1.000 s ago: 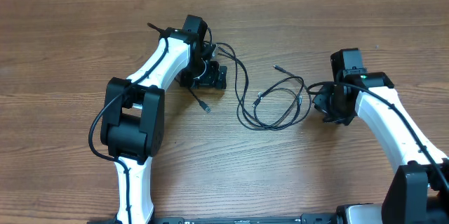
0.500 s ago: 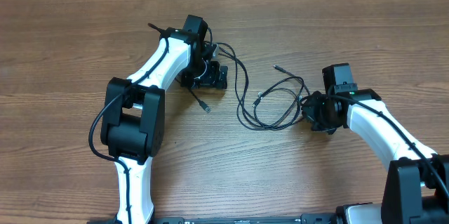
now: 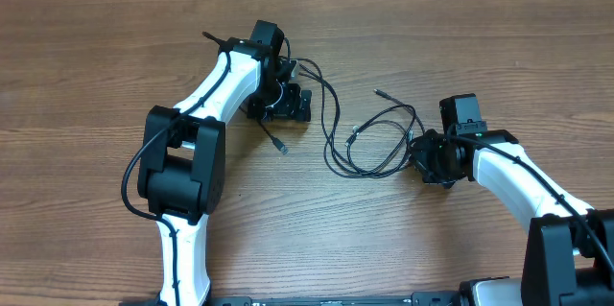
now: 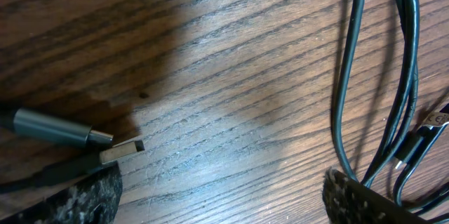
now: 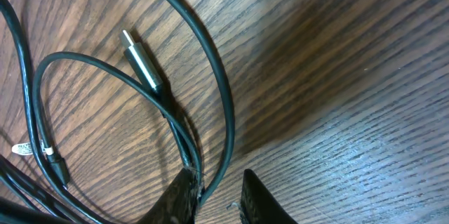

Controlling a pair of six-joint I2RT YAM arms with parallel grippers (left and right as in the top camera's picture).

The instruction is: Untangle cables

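Thin black cables (image 3: 369,143) lie in loose loops at mid-table, with strands running up to my left gripper (image 3: 280,103). That gripper (image 4: 217,206) is open wide just over the wood. A flat silver plug (image 4: 123,152) and a grey barrel plug (image 4: 59,127) lie by its left finger, and cable strands (image 4: 351,76) run past its right one. My right gripper (image 3: 420,153) is at the right edge of the loops. Its jaws (image 5: 219,199) are drawn close together with cable strands (image 5: 193,157) passing under the left finger. A metal-tipped plug (image 5: 140,66) lies just ahead.
Bare wooden tabletop (image 3: 86,76) surrounds the cables. A loose plug end (image 3: 280,143) lies below the left gripper and another (image 3: 379,92) at the top of the loops. The arm bases stand at the near edge.
My right gripper has moved left to the right edge of the cable loops and its jaws have narrowed beside the strands. The left arm has not moved.
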